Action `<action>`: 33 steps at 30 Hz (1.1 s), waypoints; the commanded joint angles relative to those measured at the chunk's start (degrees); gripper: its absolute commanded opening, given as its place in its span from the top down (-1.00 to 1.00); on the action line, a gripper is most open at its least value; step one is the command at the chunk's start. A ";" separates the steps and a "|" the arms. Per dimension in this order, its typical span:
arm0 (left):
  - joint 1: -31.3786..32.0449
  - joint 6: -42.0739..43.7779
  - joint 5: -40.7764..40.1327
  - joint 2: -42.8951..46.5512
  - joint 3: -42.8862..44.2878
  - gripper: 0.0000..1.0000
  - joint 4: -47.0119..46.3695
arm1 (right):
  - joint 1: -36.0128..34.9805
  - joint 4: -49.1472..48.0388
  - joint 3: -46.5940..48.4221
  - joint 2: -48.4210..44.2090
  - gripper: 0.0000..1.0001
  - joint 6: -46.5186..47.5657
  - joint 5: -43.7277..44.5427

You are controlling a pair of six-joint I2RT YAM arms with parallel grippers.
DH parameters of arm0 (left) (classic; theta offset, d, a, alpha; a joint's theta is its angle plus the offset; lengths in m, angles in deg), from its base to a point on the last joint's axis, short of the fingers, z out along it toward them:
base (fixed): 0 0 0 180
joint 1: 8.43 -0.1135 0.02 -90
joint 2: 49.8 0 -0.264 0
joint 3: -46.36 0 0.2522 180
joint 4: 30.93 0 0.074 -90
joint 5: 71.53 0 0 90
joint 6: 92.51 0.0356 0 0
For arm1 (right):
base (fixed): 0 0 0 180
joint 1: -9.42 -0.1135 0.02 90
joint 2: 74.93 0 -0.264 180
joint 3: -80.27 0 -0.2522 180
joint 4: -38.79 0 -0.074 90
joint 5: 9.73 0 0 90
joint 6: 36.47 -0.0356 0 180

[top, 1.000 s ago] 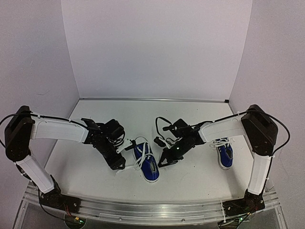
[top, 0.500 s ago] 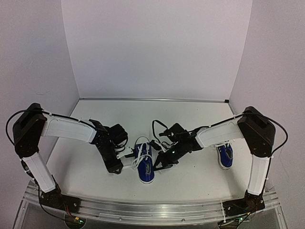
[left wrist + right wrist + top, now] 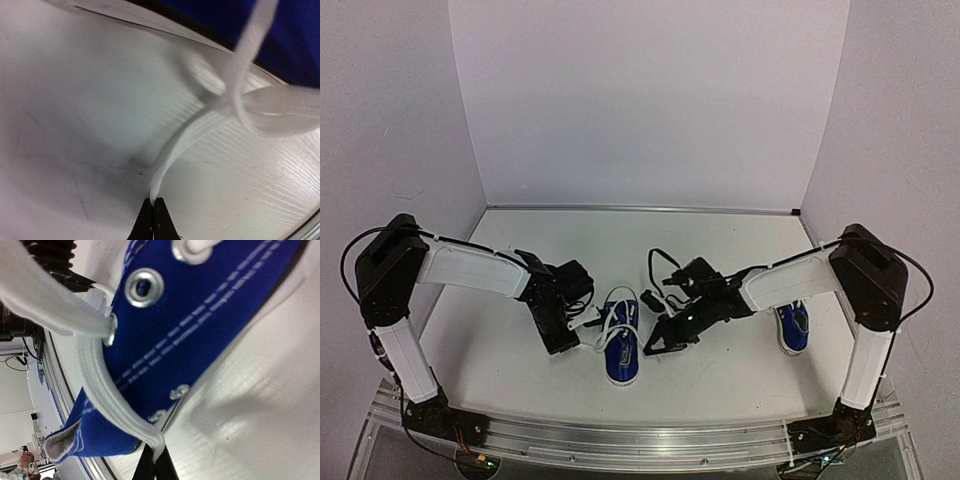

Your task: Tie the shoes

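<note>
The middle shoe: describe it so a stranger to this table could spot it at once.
On the white table, look between the left end effector and right end effector. The blue shoe lies there; unlike the other shoe by the right arm, its laces are gripped.

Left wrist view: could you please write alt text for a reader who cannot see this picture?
The left gripper, jaws shut, pinches the end of a white lace over the white table. The lace runs up and to the right to a blurred crossing of laces beside the blue shoe.
</note>
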 commanded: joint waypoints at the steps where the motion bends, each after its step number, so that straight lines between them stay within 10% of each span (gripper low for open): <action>1: -0.69 -5.30 -11.89 7.00 1.16 1.00 -2.69 | 4.66 -1.75 -2.56 -10.83 1.00 -1.53 3.26; 19: -10.06 -39.77 -21.08 38.31 -13.89 1.00 -18.52 | 14.64 -0.27 -23.65 -36.79 1.00 -17.41 21.58; 33: -10.26 -66.03 -33.81 39.93 -18.83 1.00 -1.45 | 15.00 4.46 -34.63 -42.91 1.00 -25.86 28.89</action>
